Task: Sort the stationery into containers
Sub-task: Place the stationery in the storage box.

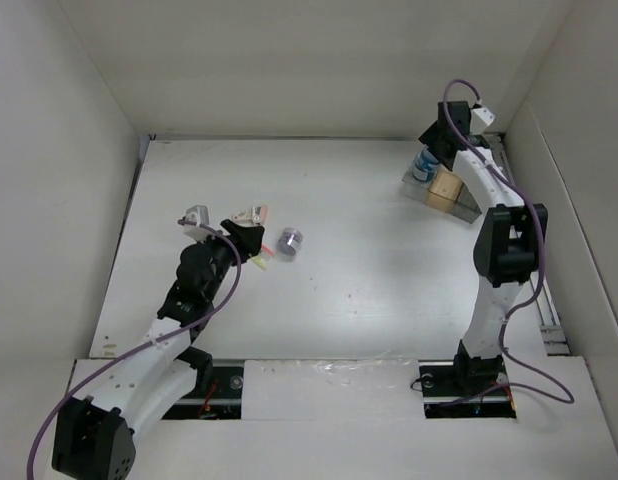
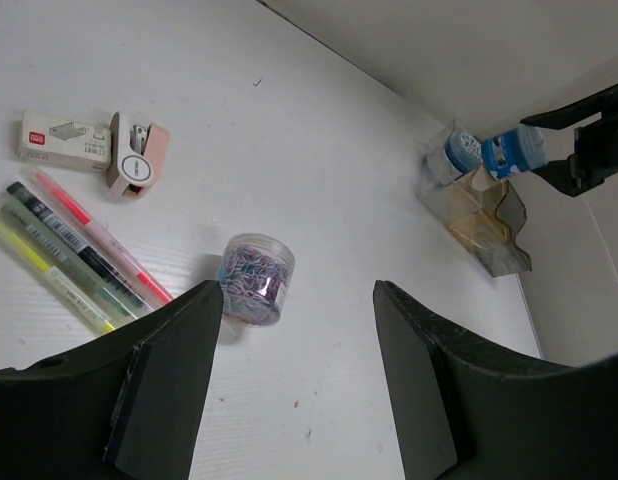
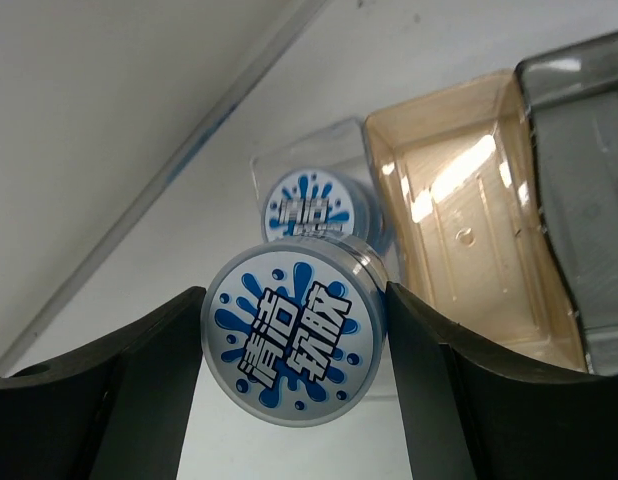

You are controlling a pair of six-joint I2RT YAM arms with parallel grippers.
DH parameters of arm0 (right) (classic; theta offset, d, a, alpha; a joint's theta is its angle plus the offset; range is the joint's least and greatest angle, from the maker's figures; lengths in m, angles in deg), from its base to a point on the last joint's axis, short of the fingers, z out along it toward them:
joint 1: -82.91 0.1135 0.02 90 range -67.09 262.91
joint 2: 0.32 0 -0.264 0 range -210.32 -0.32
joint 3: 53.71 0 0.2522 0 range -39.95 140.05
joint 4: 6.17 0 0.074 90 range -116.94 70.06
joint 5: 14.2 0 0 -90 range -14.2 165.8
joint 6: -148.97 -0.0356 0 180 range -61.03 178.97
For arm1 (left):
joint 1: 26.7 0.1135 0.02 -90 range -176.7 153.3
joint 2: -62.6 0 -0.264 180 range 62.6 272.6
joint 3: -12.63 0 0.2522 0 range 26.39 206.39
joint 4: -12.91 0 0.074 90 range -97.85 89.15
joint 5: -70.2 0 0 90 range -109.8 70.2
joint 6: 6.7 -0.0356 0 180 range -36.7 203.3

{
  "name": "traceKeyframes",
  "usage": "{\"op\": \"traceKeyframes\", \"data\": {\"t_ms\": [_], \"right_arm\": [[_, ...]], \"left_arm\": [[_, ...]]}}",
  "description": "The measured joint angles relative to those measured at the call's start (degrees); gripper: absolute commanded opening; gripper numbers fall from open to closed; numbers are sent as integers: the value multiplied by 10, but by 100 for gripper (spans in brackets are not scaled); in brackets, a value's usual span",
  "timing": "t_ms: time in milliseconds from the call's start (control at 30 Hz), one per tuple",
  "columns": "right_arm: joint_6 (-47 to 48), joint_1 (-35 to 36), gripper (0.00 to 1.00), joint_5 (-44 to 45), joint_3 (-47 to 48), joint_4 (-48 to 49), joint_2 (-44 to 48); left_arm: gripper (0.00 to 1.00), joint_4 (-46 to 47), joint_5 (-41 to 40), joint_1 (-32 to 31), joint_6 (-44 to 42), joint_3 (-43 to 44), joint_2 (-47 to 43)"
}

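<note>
My right gripper (image 3: 296, 296) is shut on a blue round jar (image 3: 294, 345) with a white splash label and holds it just above the bins. A second blue jar (image 3: 314, 205) lies in the clear bin (image 3: 274, 165). Beside it are a tan bin (image 3: 469, 230) and a dark grey bin (image 3: 579, 200), both empty. In the top view the right gripper (image 1: 431, 152) and the jar it holds (image 1: 423, 168) are at the far right, over the bin block (image 1: 444, 190). My left gripper (image 2: 299, 300) is open and empty, just left of the silvery-lavender cylinder (image 2: 256, 278). The yellow-green stick (image 2: 49, 272) and the pink-red stick (image 2: 99, 235) lie to its left.
A pink stapler (image 2: 137, 155) and a white staple box (image 2: 64, 140) lie beyond the sticks, and a dark green pen (image 2: 69, 245) lies among them. White walls close in the table on three sides. The bin block stands close to the right wall.
</note>
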Motion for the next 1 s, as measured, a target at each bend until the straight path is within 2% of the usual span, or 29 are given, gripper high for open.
{"op": "traceKeyframes", "data": {"t_ms": [267,1000], "right_arm": [[0,17,38,-34,-27,2,0],[0,16,39,-33,-31,-2,-22]], "left_arm": [[59,7,6,0,-2,5,14],[60,10,10,0,-2,7,16]]}}
